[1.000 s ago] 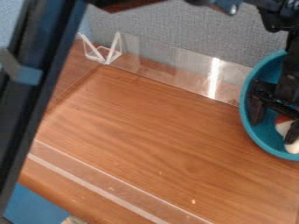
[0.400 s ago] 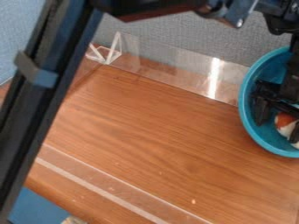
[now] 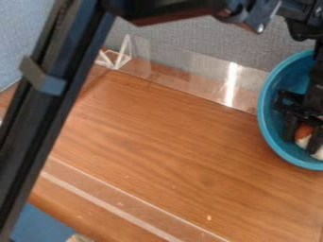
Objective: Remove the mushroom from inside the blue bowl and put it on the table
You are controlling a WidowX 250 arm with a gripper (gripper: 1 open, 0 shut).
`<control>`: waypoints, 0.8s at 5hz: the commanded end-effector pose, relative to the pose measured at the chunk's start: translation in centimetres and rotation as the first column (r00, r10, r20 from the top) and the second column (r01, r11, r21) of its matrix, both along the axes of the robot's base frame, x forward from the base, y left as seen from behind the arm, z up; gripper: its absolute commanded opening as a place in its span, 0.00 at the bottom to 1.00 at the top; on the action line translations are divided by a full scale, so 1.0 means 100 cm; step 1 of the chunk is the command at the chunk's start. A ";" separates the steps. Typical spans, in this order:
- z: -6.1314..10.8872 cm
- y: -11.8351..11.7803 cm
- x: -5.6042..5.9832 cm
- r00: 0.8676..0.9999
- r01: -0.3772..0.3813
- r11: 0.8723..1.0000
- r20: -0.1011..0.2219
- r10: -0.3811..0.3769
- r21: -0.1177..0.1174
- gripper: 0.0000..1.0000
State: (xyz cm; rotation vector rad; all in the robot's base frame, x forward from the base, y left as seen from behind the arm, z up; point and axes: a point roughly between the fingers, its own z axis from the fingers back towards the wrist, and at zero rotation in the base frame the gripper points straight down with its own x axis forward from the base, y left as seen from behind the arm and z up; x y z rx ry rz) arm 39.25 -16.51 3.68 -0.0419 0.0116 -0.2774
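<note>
The blue bowl (image 3: pixel 270 121) stands at the right edge of the table (image 3: pixel 151 151), partly cut off by the picture's edge. My gripper (image 3: pixel 303 121) points down into it, its dark fingers (image 3: pixel 289 115) low inside the bowl. The orange-red and white mushroom (image 3: pixel 308 143) shows just below them on the bowl's floor, mostly covered by the gripper. The right finger has its tip in front of the mushroom, so I cannot make out whether the fingers touch the mushroom.
Low clear acrylic walls (image 3: pixel 209 76) run along the back of the table, and another (image 3: pixel 113 203) runs along its front. A small white stand (image 3: pixel 116 55) sits at the back left. A dark blurred bar (image 3: pixel 51 104) crosses the left foreground.
The gripper stays in the bowl at the same place. Its left finger has drawn inward toward the mushroom. The dark bar in the foreground has shifted slightly.
</note>
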 end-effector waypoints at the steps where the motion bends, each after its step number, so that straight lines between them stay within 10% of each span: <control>1: 0.016 0.008 0.003 0.999 -0.032 0.999 0.041 0.033 -0.014 0.00; 4: 0.025 0.021 -0.006 0.997 -0.063 0.998 0.041 0.063 -0.021 0.00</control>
